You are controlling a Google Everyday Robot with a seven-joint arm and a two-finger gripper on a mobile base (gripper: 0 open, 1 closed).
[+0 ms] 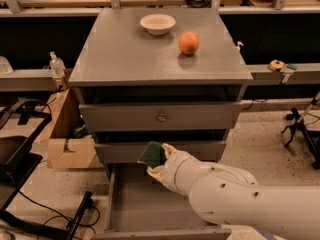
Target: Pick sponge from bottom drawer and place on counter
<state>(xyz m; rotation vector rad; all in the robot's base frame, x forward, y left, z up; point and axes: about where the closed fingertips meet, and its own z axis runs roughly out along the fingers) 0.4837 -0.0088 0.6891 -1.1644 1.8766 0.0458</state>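
The dark-green sponge (150,154) is held in my gripper (156,160), lifted in front of the middle drawer's face, above the open bottom drawer (150,204). My white arm reaches in from the lower right. The bottom drawer is pulled out and its grey tray shows nothing inside. The counter (125,54) is the grey cabinet top above.
A white bowl (157,23) and an orange (189,43) sit on the counter's far part. The top drawer (161,116) with a round knob is slightly out. A cardboard box (65,134) stands left of the cabinet, with cables and a black frame on the floor.
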